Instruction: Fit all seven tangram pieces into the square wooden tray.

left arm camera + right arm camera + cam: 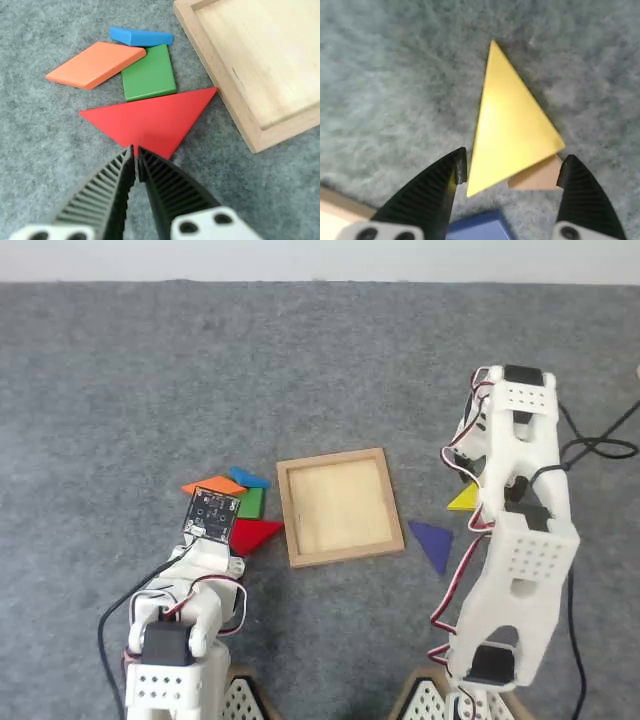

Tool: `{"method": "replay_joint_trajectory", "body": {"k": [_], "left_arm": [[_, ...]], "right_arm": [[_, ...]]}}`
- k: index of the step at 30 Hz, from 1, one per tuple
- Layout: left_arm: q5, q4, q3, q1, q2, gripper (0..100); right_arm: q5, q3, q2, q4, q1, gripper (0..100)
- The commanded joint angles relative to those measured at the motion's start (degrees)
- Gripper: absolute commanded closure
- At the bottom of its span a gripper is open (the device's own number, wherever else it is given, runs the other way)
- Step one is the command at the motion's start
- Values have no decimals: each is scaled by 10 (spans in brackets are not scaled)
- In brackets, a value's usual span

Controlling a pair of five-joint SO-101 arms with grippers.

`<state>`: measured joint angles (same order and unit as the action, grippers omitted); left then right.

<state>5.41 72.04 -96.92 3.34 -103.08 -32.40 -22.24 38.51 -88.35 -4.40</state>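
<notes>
The tray [340, 507] lay flat in the middle of the counter [120, 380] with nothing in it, so the whole fit seemed yet to be done. On the left arm's side the red triangle [150, 120] sat near the tray's rim, with the green square [149, 74] touching it and the orange slab [95, 64] and blue piece [141, 36] just beyond. They lay loosely bunched rather than laid out for picking.

The left tool [135, 150] was closed to a narrow point at the red triangle's near edge, probably to nudge it rather than lift it.

On the other side lay the yellow triangle [512, 127], with the purple triangle [433, 543] near it. The right tool [515, 157] stood wide, a finger on either side of the yellow triangle, likely readied to pinch it. A tan bit [540, 175] under the triangle's corner could not be identified.
</notes>
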Motion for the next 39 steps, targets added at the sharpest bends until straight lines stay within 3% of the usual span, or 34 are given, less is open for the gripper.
{"method": "replay_joint_trajectory", "body": {"k": [1,16,35,39], "left_arm": [[-5,3,5,4,-12,985],[-5,3,5,4,-12,985],[-5,3,5,4,-12,985],[-5,3,5,4,-12,985]], "right_arm": [[11,-10,1,11,-1,706],[32,-36,39,11,-13,709],[50,-44,37,45,-27,820],[134,-44,8,47,-41,821]]}}
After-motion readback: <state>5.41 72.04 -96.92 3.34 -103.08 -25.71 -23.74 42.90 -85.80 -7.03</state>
